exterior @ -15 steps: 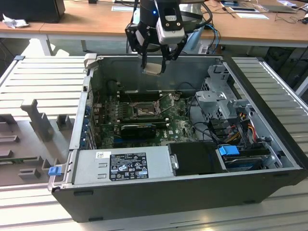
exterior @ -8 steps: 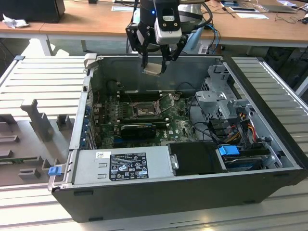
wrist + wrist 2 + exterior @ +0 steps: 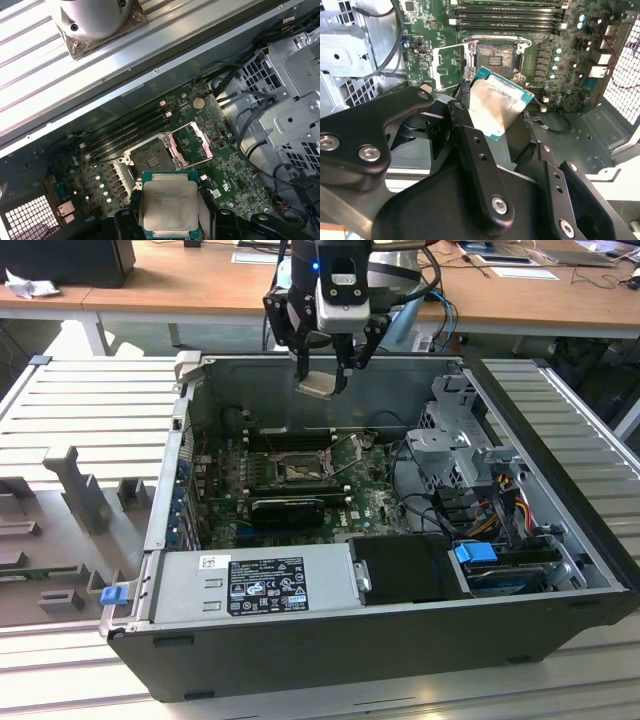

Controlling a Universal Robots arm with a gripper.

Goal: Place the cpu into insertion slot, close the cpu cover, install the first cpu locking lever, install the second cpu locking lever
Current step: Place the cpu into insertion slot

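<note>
Hovering in the upper centre of the exterior view, the pincer (image 3: pixel 322 380) is clenched on the cpu (image 3: pixel 313 389). It holds the chip by its edges, at a slant, well above the floor of the open computer case (image 3: pixel 560 630). On the motherboard (image 3: pixel 235 180) below, the insertion slot (image 3: pixel 150 159) lies bare. The first wrist view shows the cpu cover (image 3: pixel 202 142) swung open just beside it. The chip is not yet seated. The likely risk is the slant: one corner could meet the slot first and bend its contacts. The chip could also slip in the grasp, or a skewed descent could catch the open cover.
</note>
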